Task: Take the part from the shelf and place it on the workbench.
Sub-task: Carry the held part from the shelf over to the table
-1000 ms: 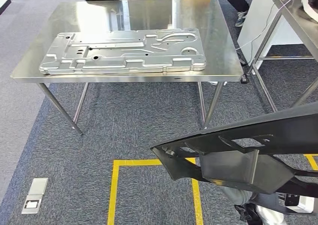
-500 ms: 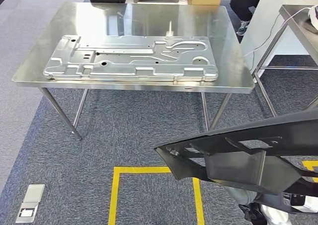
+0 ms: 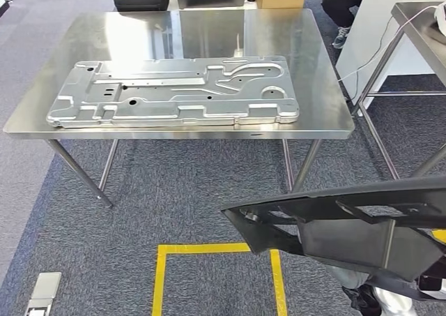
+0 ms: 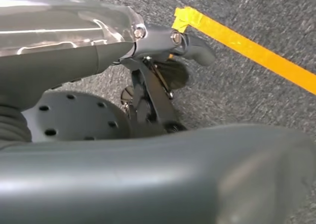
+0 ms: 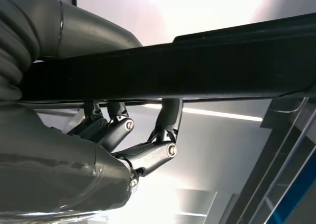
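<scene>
Black plastic part is gripped from beneath by the right robot hand, short of the steel counter, placement not yet done.

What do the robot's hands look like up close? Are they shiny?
Partly shiny. The left hand has a glossy silvery-grey shell over its body, dark metal links with small screws, and a round dark plate dotted with holes. The right hand has a grey ribbed cover at the wrist, smooth grey shells, and dark jointed fingers with silver screw heads.
</scene>
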`<action>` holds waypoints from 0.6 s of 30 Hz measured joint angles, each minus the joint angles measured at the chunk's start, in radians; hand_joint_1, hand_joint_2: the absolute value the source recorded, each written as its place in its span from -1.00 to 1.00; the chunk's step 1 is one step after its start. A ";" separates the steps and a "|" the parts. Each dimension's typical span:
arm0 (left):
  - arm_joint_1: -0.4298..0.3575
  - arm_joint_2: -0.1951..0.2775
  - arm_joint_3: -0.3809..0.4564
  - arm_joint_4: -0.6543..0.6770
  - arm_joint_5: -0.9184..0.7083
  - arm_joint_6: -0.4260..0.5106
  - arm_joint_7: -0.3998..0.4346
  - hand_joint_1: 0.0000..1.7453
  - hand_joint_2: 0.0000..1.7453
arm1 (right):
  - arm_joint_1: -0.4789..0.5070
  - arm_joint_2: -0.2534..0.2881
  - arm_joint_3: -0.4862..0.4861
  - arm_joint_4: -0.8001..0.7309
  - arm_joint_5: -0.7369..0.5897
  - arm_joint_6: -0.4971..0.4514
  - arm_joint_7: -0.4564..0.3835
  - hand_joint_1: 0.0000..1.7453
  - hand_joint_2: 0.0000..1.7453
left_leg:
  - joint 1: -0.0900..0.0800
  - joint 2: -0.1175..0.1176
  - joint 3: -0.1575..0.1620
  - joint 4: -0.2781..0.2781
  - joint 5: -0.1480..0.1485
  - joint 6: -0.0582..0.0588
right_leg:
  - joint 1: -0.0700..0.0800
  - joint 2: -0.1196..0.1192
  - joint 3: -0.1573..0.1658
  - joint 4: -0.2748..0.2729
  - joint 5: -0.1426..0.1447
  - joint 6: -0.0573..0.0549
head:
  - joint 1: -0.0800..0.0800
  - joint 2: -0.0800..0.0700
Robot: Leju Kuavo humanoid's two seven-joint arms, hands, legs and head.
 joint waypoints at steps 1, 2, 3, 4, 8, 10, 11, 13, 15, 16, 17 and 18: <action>0.002 0.000 0.000 0.000 0.000 0.003 0.001 -1.00 1.00 | -0.003 0.000 0.000 0.002 0.000 0.003 0.000 1.00 1.00 | 0.002 0.000 -0.031 0.035 -0.002 -0.003 | 0.000 0.000 0.007 0.000 -0.006 0.000 | 0.000 0.000; 0.004 0.000 0.000 0.000 0.000 0.006 0.003 -1.00 1.00 | -0.006 0.001 0.000 0.004 0.000 0.006 0.000 1.00 1.00 | 0.003 0.000 -0.045 0.035 0.018 -0.004 | 0.000 0.001 0.015 0.000 -0.013 0.001 | 0.000 0.000; 0.005 0.000 0.001 0.000 0.000 0.008 0.004 -1.00 1.00 | -0.010 0.001 0.001 0.006 0.000 0.008 0.001 1.00 1.00 | 0.004 0.000 -0.042 -0.001 0.058 -0.003 | 0.000 0.002 0.027 0.000 -0.020 0.002 | 0.000 0.000; 0.006 0.000 0.001 0.000 0.000 0.008 0.006 -1.00 1.00 | -0.014 0.002 0.001 0.008 0.000 0.009 0.001 1.00 1.00 | 0.004 0.000 -0.028 -0.061 0.109 0.000 | -0.001 0.002 0.038 -0.001 -0.029 0.005 | 0.000 0.000; 0.008 0.000 0.004 0.000 0.001 0.009 0.008 -1.00 1.00 | -0.033 0.006 0.005 0.017 0.000 0.014 0.007 1.00 1.00 | -0.010 0.000 -0.007 -0.184 0.155 0.021 | 0.000 0.003 0.058 -0.005 -0.053 0.025 | -0.001 0.000; 0.011 0.000 0.005 0.000 0.002 0.008 0.008 -1.00 1.00 | -0.042 0.009 0.009 0.022 -0.002 0.017 0.011 1.00 1.00 | -0.009 -0.001 0.004 -0.198 0.160 0.029 | 0.000 0.003 0.069 -0.010 -0.064 0.038 | -0.001 0.000; 0.010 0.000 0.006 0.000 0.003 0.008 0.006 -1.00 1.00 | -0.050 0.010 0.010 0.025 -0.002 0.018 0.013 1.00 1.00 | -0.007 -0.001 0.013 -0.204 0.159 0.034 | 0.000 0.003 0.071 -0.004 -0.071 0.041 | 0.000 0.000; 0.006 0.000 0.007 0.000 0.003 0.007 0.002 -1.00 1.00 | -0.066 0.015 0.015 0.035 -0.002 0.018 0.016 1.00 1.00 | -0.003 0.000 0.032 -0.216 0.155 0.047 | 0.001 0.003 0.036 0.070 -0.105 0.045 | 0.000 0.000; 0.002 0.000 0.008 0.000 0.004 0.007 -0.001 -1.00 1.00 | -0.076 0.021 0.021 0.049 0.000 0.017 0.019 1.00 1.00 | -0.004 0.000 0.046 -0.219 0.143 0.055 | 0.002 0.004 -0.049 0.207 -0.151 0.047 | 0.001 0.000; 0.002 0.000 0.009 0.000 0.004 0.007 -0.002 -1.00 1.00 | -0.078 0.024 0.025 0.056 0.001 0.015 0.019 1.00 1.00 | -0.005 -0.001 0.054 -0.218 0.135 0.056 | 0.002 0.004 -0.087 0.259 -0.157 0.049 | 0.001 0.000; 0.004 0.000 0.009 0.000 0.004 0.008 -0.003 -1.00 1.00 | -0.078 0.028 0.029 0.060 0.003 0.011 0.018 1.00 1.00 | -0.005 -0.003 0.065 -0.218 0.127 0.056 | 0.002 0.004 -0.111 0.278 -0.140 0.050 | 0.001 0.000; 0.006 0.001 0.009 -0.001 0.004 0.009 -0.004 -1.00 1.00 | -0.078 0.032 0.032 0.062 0.005 0.007 0.015 1.00 1.00 | -0.005 -0.005 0.077 -0.218 0.118 0.054 | 0.002 0.004 -0.117 0.260 -0.104 0.050 | 0.001 0.000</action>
